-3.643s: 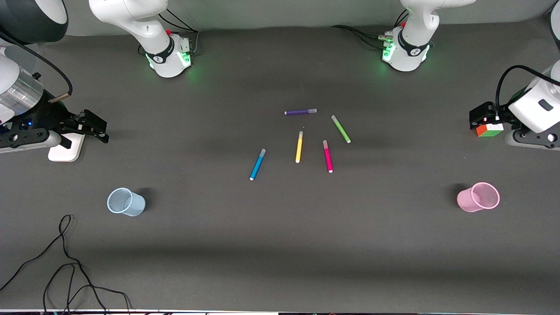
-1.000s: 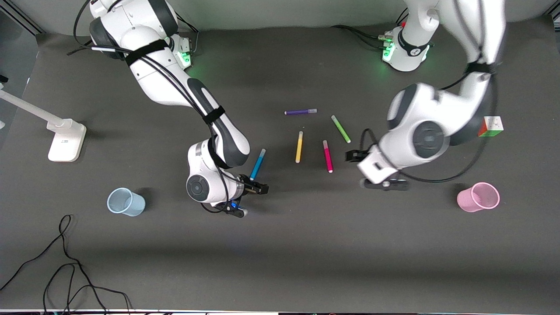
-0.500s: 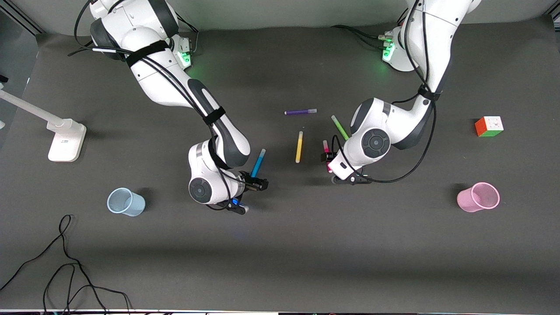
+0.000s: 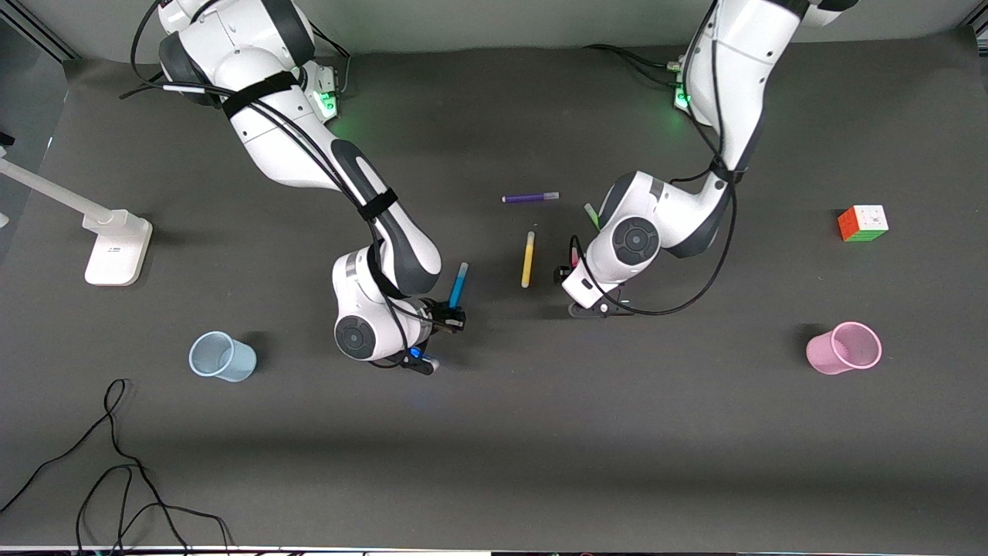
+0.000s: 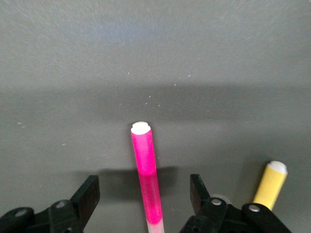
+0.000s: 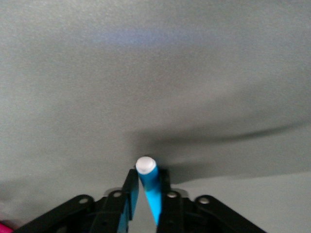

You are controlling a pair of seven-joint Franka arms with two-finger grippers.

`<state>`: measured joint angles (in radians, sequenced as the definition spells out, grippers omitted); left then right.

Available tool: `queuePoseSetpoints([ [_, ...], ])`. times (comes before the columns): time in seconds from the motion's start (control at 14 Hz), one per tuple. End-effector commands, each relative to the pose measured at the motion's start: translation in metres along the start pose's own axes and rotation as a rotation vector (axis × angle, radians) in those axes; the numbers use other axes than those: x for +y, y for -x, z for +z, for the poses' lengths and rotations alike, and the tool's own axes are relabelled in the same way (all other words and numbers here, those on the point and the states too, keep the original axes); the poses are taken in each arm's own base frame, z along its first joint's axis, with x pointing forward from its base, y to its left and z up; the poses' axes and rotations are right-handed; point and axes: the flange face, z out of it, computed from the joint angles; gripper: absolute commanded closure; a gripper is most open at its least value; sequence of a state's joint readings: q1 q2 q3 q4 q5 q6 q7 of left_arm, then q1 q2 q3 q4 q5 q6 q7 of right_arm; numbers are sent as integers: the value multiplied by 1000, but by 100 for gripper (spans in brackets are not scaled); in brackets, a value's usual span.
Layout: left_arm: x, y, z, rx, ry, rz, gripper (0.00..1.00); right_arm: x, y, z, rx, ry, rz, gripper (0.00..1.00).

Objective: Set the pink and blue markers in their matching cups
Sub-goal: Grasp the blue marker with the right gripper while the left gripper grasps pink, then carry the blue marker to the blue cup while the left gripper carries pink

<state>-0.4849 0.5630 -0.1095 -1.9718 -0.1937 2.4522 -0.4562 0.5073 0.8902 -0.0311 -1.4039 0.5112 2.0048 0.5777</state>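
Two pickups: right hand [image 6: 146, 194] is clamped on the blue marker [image 6: 148, 187]; left hand [image 5: 143, 199], fingers apart around the pink marker [image 5: 146, 170], must close next.

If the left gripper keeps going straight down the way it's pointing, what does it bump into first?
Probably the pink marker. It lies on the table right between the open fingers of the left gripper, so those fingers would likely land on the table on either side of it. The yellow marker lies off to one side.

Markers [image 4: 529, 259] mid-table between cups; cube [image 4: 863, 222] toward left arm's end, stand [image 4: 116, 247] toward right arm's.
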Motion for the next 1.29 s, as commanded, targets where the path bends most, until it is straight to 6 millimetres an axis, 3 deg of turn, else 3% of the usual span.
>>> queuePoseSetpoints([
  [0.0, -5, 7, 4, 8, -2, -22, 15, 0, 6, -3, -11, -11, 30, 100],
  [0.21, -5, 7, 5, 9, -3, -22, 40, -6, 15, -26, -8, -2, 70, 100],
  [0.43, -3, 7, 4, 18, 2, -19, 69, -4, 28, -73, 47, 72, 16, 100],
  [0.57, -4, 6, 5, 25, 5, -20, 76, 9, 30, -106, 177, 187, -40, 100],
  [0.64, -2, 6, 4, 26, 5, -18, 85, 19, 26, -127, 250, 238, -58, 100],
  [0.79, -2, 6, 3, 30, 0, -6, 98, 42, 22, -175, 387, 319, -73, 100],
  [0.93, -4, 3, -7, 42, 7, -11, 100, 70, 24, -223, 524, 402, -145, 100],
  [1.07, -5, -1, -36, 68, 23, -16, 100, 118, 17, -258, 603, 405, -230, 100],
  [1.21, -18, -7, -80, 60, 19, -29, 100, 166, 7, -292, 646, 430, -350, 100],
])
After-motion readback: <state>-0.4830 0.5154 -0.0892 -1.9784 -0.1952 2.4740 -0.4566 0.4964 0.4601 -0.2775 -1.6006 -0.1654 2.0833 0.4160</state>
